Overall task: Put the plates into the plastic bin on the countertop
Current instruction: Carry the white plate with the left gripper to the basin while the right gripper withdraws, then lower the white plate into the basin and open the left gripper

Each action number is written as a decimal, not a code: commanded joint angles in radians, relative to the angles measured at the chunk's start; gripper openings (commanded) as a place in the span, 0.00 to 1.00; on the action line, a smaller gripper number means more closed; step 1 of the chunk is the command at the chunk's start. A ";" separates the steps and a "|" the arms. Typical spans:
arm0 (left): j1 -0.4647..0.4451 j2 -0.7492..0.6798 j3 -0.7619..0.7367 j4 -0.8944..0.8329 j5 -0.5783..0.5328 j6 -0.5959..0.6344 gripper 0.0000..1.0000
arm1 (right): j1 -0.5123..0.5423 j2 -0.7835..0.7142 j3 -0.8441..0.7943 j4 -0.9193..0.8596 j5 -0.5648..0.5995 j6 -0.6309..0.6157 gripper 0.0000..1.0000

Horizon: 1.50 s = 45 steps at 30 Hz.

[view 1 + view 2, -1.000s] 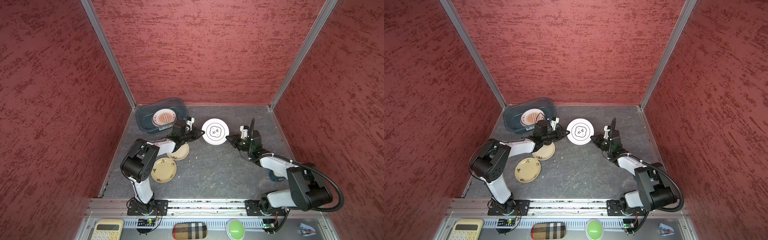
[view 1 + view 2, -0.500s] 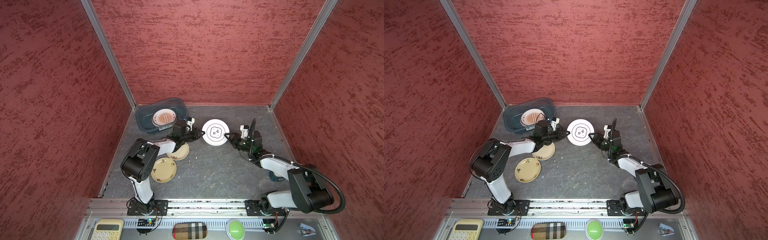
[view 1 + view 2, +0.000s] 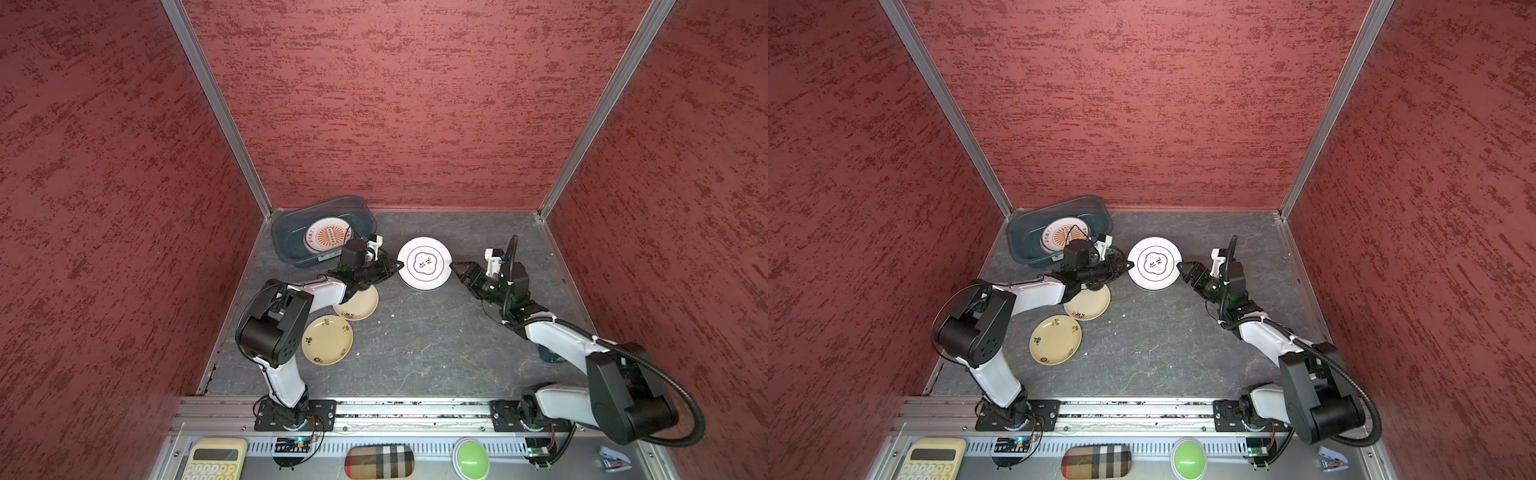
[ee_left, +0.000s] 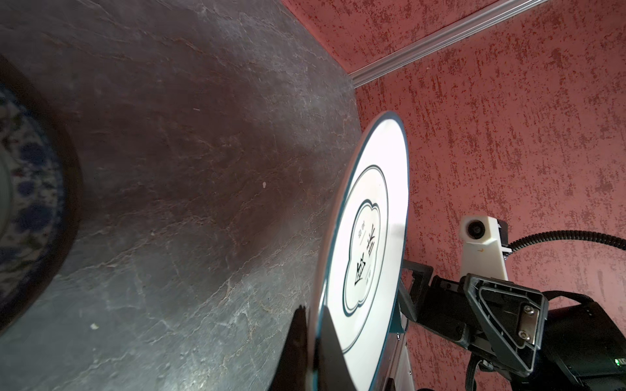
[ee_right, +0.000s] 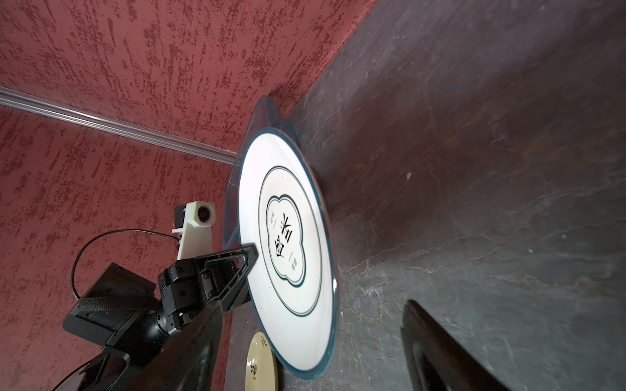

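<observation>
A white plate with a dark-teal rim [image 3: 424, 263] [image 3: 1154, 263] hangs well above the countertop [image 3: 415, 340]. My left gripper [image 3: 398, 263] [image 4: 313, 311] is shut on its left rim. My right gripper [image 3: 455, 266] [image 5: 315, 304] stands open at the opposite rim, one finger on each side of the plate's edge and not touching it. The plastic bin [image 3: 286, 245] [image 3: 1021, 245] at the back left holds an orange sunburst plate [image 3: 328, 236]. Two cream-yellow plates [image 3: 327, 339] [image 3: 359, 305] lie under my left arm. A blue-patterned plate [image 4: 20, 203] shows in the left wrist view.
Red walls close in the countertop on three sides. Along the front rail lie a calculator [image 3: 214, 461], a checked case [image 3: 380, 461] and a green button [image 3: 470, 459]. A teal object [image 3: 548, 357] is partly hidden under my right arm.
My right gripper has opened and let go of the white plate's rim. The left gripper has kept hold of the plate, which has barely moved.
</observation>
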 commanded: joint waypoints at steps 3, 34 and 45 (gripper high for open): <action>0.047 -0.083 -0.014 -0.006 0.008 0.015 0.00 | 0.004 -0.051 -0.009 -0.063 0.081 -0.056 0.84; 0.541 -0.249 0.086 -0.253 -0.297 0.142 0.00 | 0.004 -0.067 -0.001 -0.101 0.107 -0.064 0.85; 0.595 -0.011 0.284 -0.401 -0.305 0.191 0.00 | 0.003 -0.062 -0.001 -0.115 0.103 -0.068 0.85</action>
